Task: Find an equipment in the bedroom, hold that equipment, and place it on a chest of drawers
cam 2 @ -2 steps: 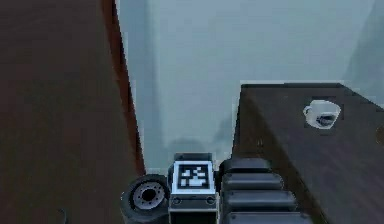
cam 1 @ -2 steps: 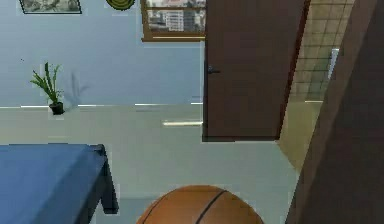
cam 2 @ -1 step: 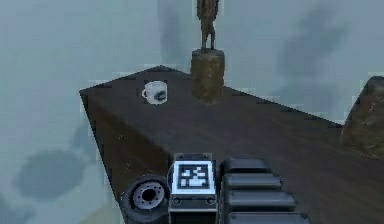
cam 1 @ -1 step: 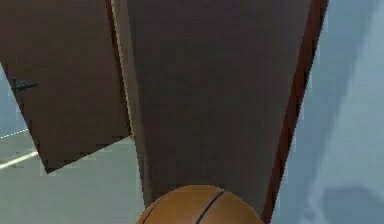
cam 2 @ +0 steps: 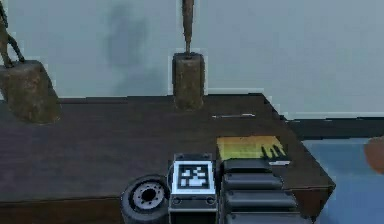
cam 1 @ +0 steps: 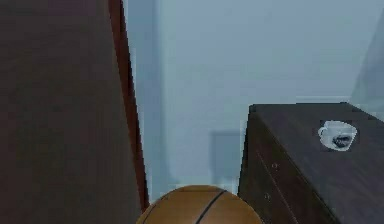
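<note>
A basketball (cam 1: 195, 205), orange-brown with dark seams, shows its top at the forward view's bottom edge; what it rests on is cut off. A dark chest of drawers (cam 1: 290, 150) stands at that view's right against the pale wall. In the arm side view a long dark wooden top (cam 2: 110, 140) runs across the picture. The arm's white marked square (cam 2: 196, 180) rises from the bottom edge, with the gripper's dark round body (cam 2: 148, 198) left of it over that top. Its far end cannot be made out, so I cannot tell whether it holds anything.
A white mug (cam 1: 337, 135) stands on the chest of drawers. A dark brown door (cam 1: 60, 110) fills the forward view's left. Two statues on wooden bases (cam 2: 188, 80) (cam 2: 28, 88) and a flat yellow thing (cam 2: 252, 148) sit on the wooden top.
</note>
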